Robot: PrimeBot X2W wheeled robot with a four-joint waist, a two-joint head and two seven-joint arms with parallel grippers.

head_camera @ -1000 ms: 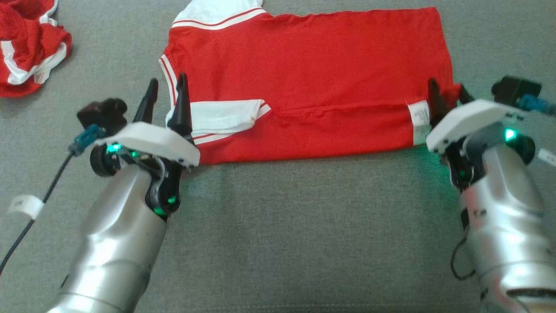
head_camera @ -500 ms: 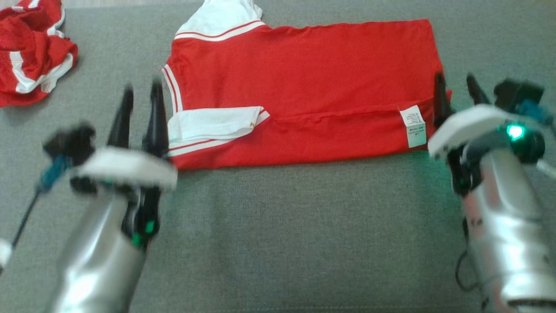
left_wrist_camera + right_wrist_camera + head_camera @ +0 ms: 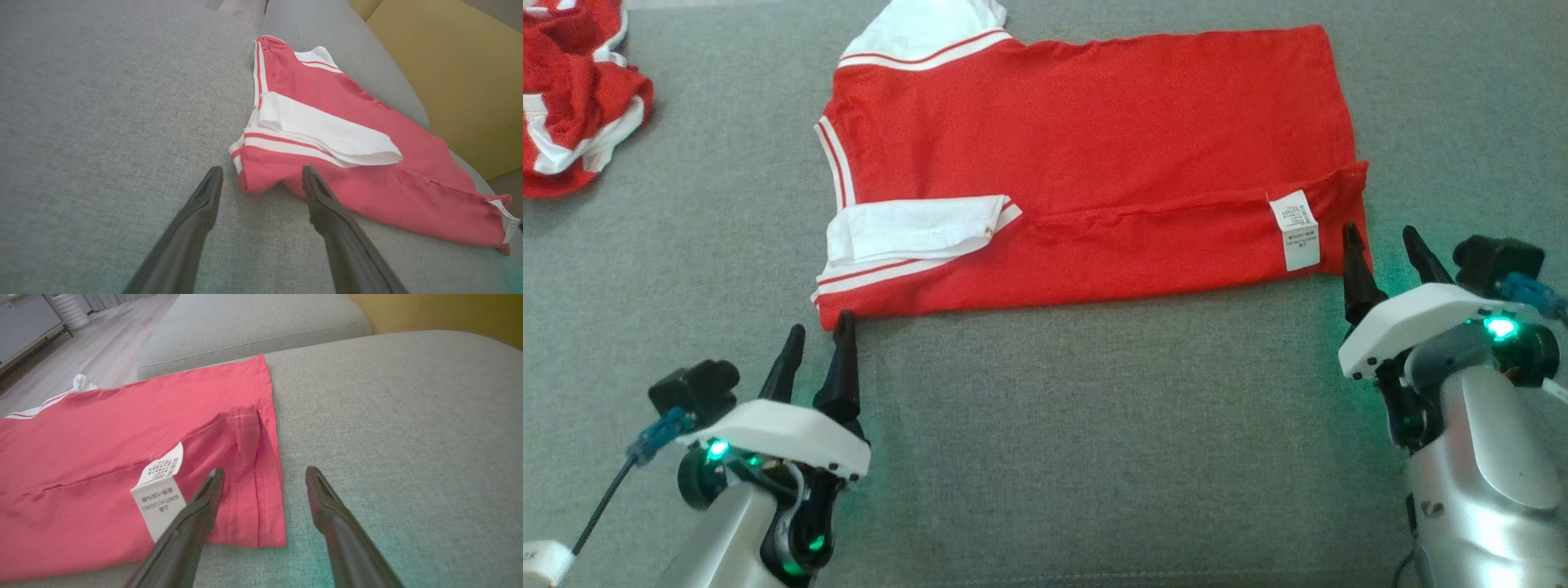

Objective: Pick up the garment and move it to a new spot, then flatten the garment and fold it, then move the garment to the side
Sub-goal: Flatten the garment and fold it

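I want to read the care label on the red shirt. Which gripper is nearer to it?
Right. The right gripper is open just beside the care label, at the hem corner of the red shirt; the left gripper is open at the near sleeve-end corner.

The garment (image 3: 1094,155) lies on the cushion (image 3: 1094,457), left hand (image 3: 821,323) and right hand (image 3: 1380,231) at its near corners.

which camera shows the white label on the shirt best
The right wrist view: the label sits close and large, with print visible. The head view shows it small; the left wrist view, a sliver at its right edge.
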